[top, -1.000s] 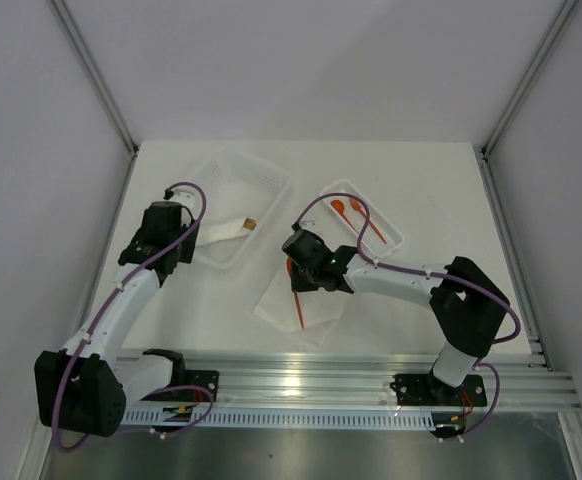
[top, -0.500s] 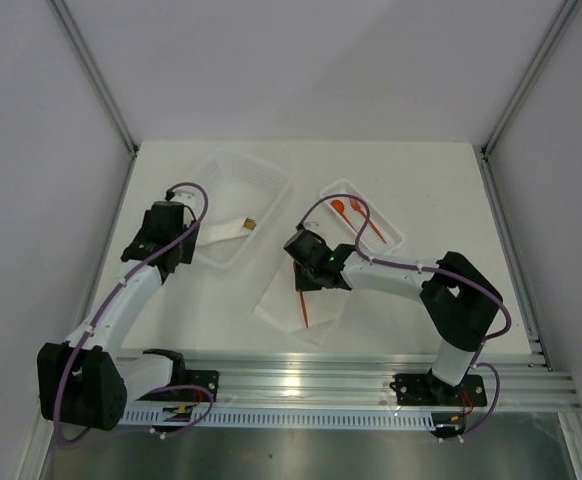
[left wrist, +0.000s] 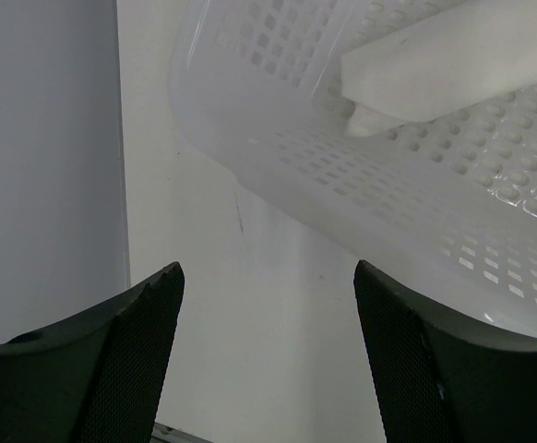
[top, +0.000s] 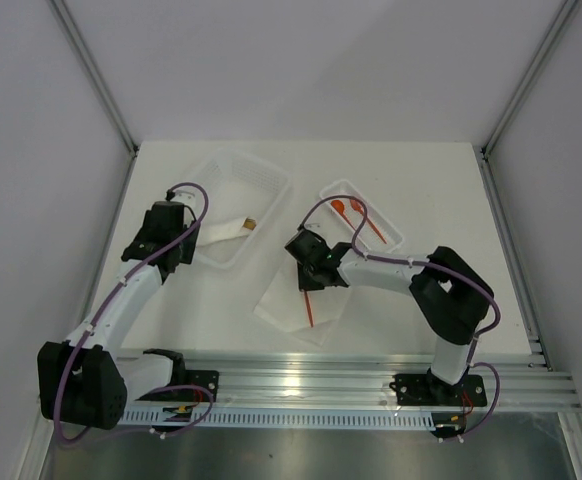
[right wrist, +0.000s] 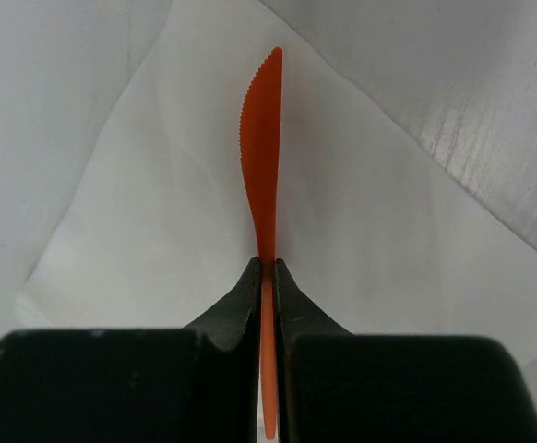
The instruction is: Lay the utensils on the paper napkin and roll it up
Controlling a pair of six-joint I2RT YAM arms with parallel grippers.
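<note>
My right gripper (top: 308, 278) is shut on the handle of an orange-red plastic knife (top: 309, 306), whose serrated blade (right wrist: 262, 138) points out over the white paper napkin (top: 289, 310). In the right wrist view the gripper (right wrist: 267, 266) pinches the knife just above the napkin (right wrist: 158, 231). Two more orange-red utensils (top: 349, 208) lie in the small clear tray (top: 391, 243) at the back right. My left gripper (left wrist: 268, 277) is open and empty above the table, beside the perforated white basket (left wrist: 388, 185).
The white basket (top: 221, 255) at the back left holds a white paper roll with a brown tip (top: 239, 227). An aluminium rail (top: 351, 380) runs along the near edge. Grey walls stand close on both sides.
My right gripper has carried the knife a little to the right and lower over the napkin, and its arm has folded in. The left arm has barely moved.
</note>
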